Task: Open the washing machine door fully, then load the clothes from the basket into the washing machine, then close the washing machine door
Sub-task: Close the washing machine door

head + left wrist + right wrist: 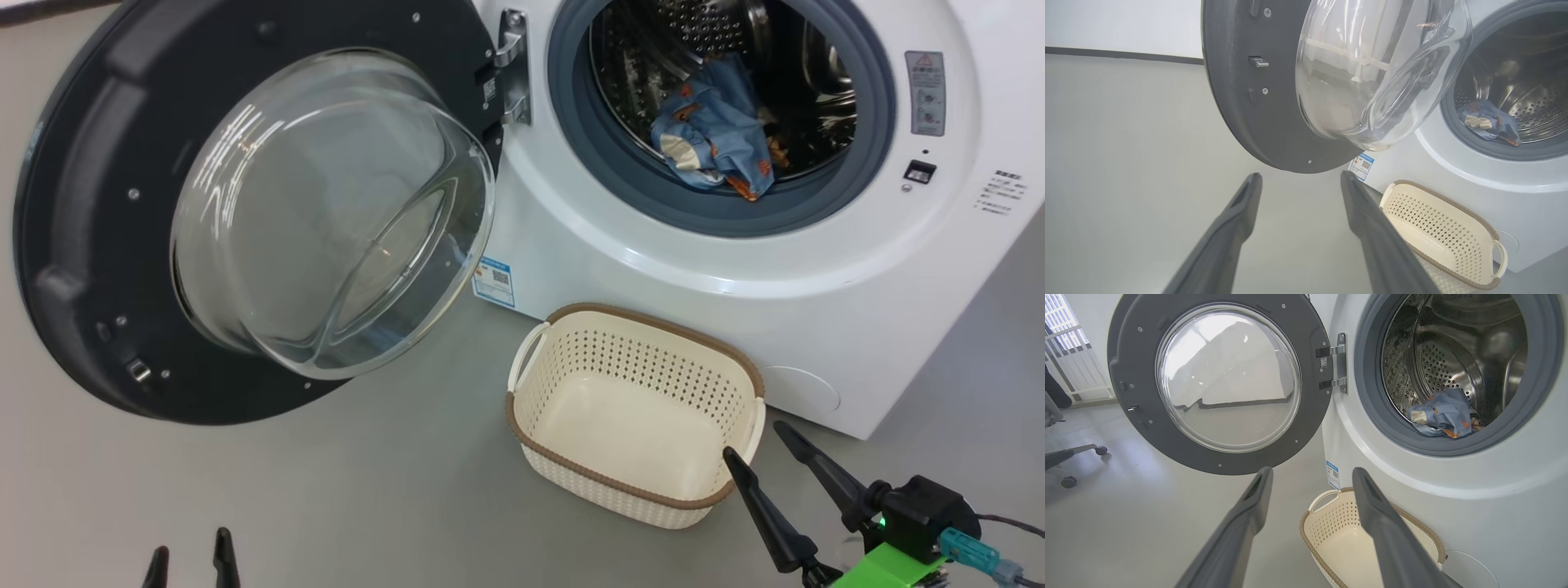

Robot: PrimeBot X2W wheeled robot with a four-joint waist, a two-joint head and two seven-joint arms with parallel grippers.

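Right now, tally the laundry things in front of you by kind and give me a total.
washing machine: 1
washing machine door, open: 1
basket, empty: 1
clothes, one bundle in the drum: 1
Total: 4

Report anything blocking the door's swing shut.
Nothing visible stands in the door's arc. The basket sits on the floor before the washer, seemingly lower than the door. The clothes lie at the drum's front edge by the gasket and might get pinched.
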